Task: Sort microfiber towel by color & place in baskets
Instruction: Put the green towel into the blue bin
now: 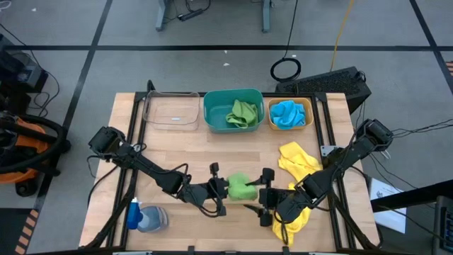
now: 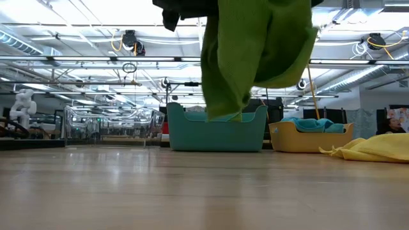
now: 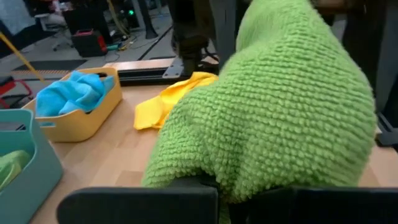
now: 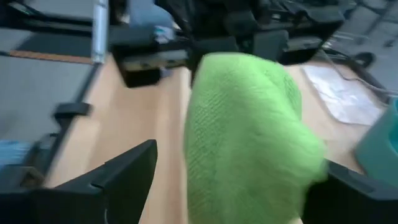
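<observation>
- Three baskets line the far edge of a pale wooden table (image 1: 184, 152): a clear basket (image 1: 171, 111), a larger teal basket (image 1: 233, 111) in the middle with a green towel already in it, and a smaller yellow basket (image 1: 289, 115) holding a blue towel (image 1: 287, 113).
- Grey floor with dark seams surrounds the table; the low view looks into a bright hall with ceiling rails, strip lights and hanging cables.
- A green microfiber towel (image 1: 241, 188) hangs above the near middle of the table (nubbly pile, bunched into a rounded lump), clear of the wood in the low view.
- The left gripper (image 1: 221, 189) has its fingers pinched tight on the green microfiber towel.
- The right gripper (image 1: 263, 195) sits just beside the same towel, its jaws spread wide on either side of the cloth and not clamping it.
- A yellow towel (image 1: 299, 161) lies crumpled on the right part of the table, partly under the right arm.
- A clear spray bottle with a blue top lies near the front left corner.
- No readable writing shows anywhere.
</observation>
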Controlling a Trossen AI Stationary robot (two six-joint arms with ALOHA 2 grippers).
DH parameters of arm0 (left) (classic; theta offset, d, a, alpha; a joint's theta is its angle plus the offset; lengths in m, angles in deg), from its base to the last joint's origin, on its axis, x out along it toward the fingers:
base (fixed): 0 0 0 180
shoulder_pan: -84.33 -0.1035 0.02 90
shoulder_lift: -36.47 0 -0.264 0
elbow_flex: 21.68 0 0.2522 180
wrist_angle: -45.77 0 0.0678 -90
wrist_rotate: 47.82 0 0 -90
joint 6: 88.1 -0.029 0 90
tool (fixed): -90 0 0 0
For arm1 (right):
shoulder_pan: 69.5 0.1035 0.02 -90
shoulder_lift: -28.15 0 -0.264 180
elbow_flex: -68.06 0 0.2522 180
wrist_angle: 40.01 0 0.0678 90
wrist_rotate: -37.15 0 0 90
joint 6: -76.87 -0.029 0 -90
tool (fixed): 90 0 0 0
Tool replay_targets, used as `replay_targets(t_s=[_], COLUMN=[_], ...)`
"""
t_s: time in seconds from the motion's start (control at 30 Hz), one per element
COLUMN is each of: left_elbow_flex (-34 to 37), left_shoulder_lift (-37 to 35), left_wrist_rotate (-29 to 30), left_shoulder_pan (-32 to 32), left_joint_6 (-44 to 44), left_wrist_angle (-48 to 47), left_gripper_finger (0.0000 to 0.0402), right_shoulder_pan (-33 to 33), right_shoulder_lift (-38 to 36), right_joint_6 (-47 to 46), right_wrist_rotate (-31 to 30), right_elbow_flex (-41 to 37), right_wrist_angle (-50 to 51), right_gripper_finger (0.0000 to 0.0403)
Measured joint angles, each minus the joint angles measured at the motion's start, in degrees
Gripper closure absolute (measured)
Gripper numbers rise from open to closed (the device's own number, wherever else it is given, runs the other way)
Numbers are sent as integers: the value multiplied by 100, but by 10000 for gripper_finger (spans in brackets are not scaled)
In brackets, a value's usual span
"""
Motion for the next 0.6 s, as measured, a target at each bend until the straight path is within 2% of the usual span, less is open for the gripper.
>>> replay_targets(t_s=[0.3,0.43,0.6], left_elbow_flex=[23,0,4], left_shoulder_lift=[13,-4,8], left_wrist_rotate=[-76,-315,-440], left_shoulder_pan=[-232,-233,-230], left_joint_6=[15,14,-27], left_wrist_angle=[180,460,458], left_gripper_finger=[395,395,395], right_shoulder_pan=[-297,-388,-452], right_shoulder_lift=[490,679,732], right_joint_6=[31,221,422], right_wrist_rotate=[-379,-842,-786], right_elbow_flex=[0,0,0], right_wrist_angle=[-88,-114,-349], right_gripper_finger=[78,78,96])
